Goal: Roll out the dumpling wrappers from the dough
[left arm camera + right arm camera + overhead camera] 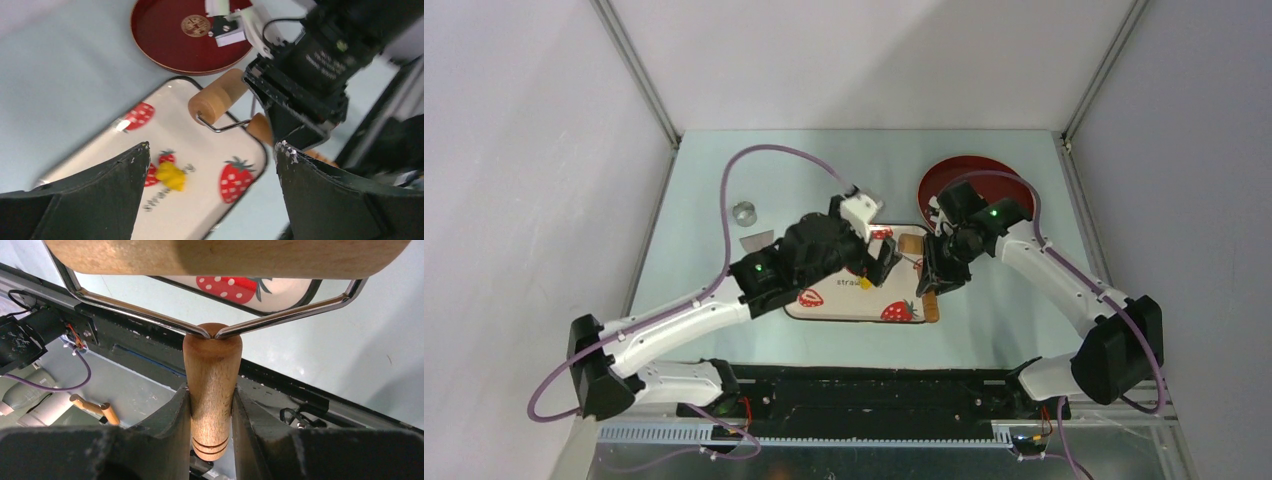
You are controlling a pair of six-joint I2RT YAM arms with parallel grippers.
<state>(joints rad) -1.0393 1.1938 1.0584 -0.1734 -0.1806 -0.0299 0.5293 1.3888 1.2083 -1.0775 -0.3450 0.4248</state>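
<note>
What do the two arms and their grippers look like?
The left arm and right arm: white links, black joints, a purple cable looping along each, a green light near the wrist. The left gripper and right gripper have black, wedge-shaped fingers.

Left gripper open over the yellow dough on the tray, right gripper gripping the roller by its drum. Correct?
Not quite. The right gripper is shut on the wooden handle of the roller, not its drum; the right wrist view shows it. The rest holds: left gripper open over the yellow dough on the tray.
</note>
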